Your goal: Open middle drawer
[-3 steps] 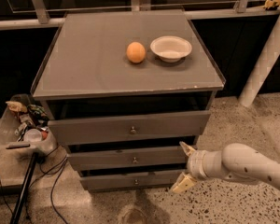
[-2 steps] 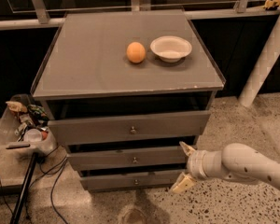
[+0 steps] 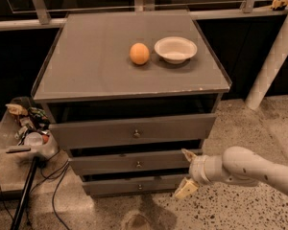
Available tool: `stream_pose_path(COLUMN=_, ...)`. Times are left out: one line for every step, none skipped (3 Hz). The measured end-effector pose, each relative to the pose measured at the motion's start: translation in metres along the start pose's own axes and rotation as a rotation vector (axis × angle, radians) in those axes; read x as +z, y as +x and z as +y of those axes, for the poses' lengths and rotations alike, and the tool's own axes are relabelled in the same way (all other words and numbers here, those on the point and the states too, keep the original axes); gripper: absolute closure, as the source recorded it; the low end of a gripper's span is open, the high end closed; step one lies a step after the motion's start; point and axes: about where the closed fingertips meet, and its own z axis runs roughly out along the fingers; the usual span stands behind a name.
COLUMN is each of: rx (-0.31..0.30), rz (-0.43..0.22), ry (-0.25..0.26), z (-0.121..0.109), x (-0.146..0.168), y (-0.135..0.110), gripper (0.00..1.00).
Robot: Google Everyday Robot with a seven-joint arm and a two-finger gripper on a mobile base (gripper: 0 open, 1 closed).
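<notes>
At far left a bin (image 3: 26,133) of clutter sits on the floor beside the cabinet (image 3: 110,56). On the cabinet top lie an orange (image 3: 139,53) and, just right of it, a white bowl (image 3: 175,49). The middle drawer (image 3: 101,163) is second of three in the cabinet's front. Its long axis runs left to right, and its flat face and small knob (image 3: 138,165) are turned toward the camera. At its right end is the gripper (image 3: 186,172), fingers (image 3: 186,189) spread apart: the upper tip is at the drawer's corner and the lower is beside the lowest drawer (image 3: 115,186). Whether they touch cannot be told. The arm (image 3: 249,169) reaches in from the right.
</notes>
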Motion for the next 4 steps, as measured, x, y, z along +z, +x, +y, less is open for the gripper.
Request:
stream_pose_path(rx=0.019, rz=-0.03, ry=-0.003, z=-0.01, x=0.018, y=0.009, gripper=0.0)
stream_pose_path(rx=0.023, rz=-0.122, ry=-0.002, z=-0.022, x=0.029, y=0.011, gripper=0.0)
stream_pose_path(rx=-0.011, rz=-0.176, ry=-0.001, z=-0.029, x=0.042, y=0.009, gripper=0.0)
stream_pose_path(rx=-0.042, rz=-0.176, ry=-0.009, z=-0.03, x=0.057, y=0.01, gripper=0.0)
